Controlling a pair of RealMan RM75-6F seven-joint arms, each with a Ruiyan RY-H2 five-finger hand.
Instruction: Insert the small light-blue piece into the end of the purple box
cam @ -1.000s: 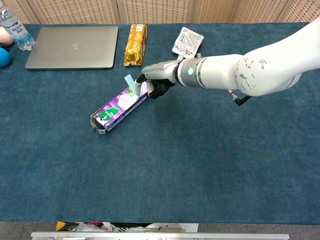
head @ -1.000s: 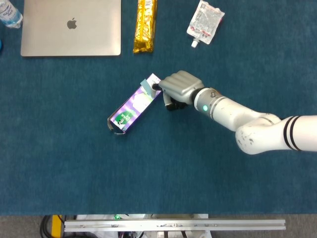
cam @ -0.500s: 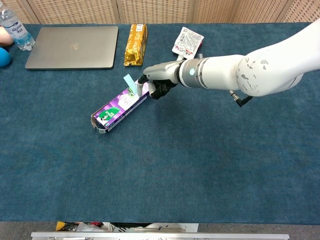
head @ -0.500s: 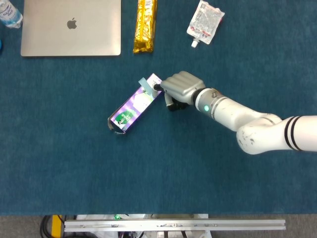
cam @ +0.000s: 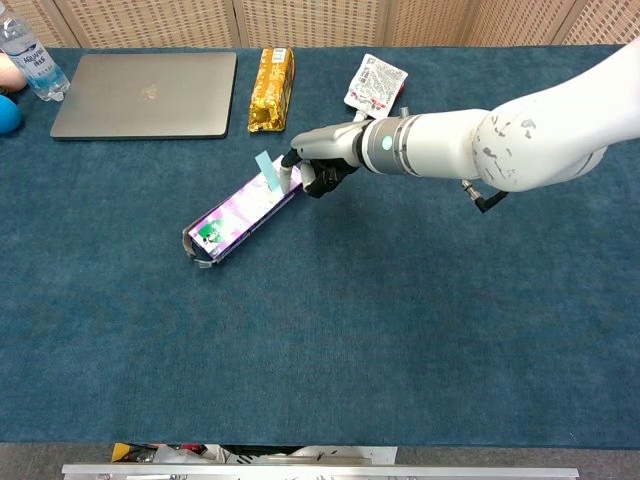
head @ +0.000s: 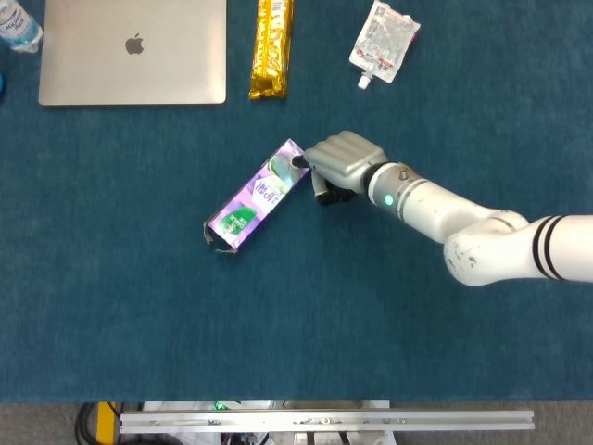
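Observation:
The purple box (head: 252,201) lies slantwise on the blue cloth, and the chest view shows the purple box (cam: 243,212) too. Its near-left end is open. The small light-blue piece (cam: 266,169) sticks up at the box's far-right end; from the head view the light-blue piece (head: 277,167) looks flattened over that end. My right hand (head: 341,165) sits right beside that end with fingers curled, and one dark fingertip (cam: 291,158) touches the box's end by the piece. The thumb hangs apart from the box. My left hand shows in neither view.
A closed laptop (head: 132,51) lies at the far left, with a water bottle (head: 17,26) beside it. A golden snack bar (head: 271,44) and a white pouch (head: 383,39) lie farther back. A blue ball (cam: 8,116) sits at the left edge.
The box has turned slightly and its far end shifted a little right. The light-blue piece now leans more over the box's end. My right hand edged right along with it.

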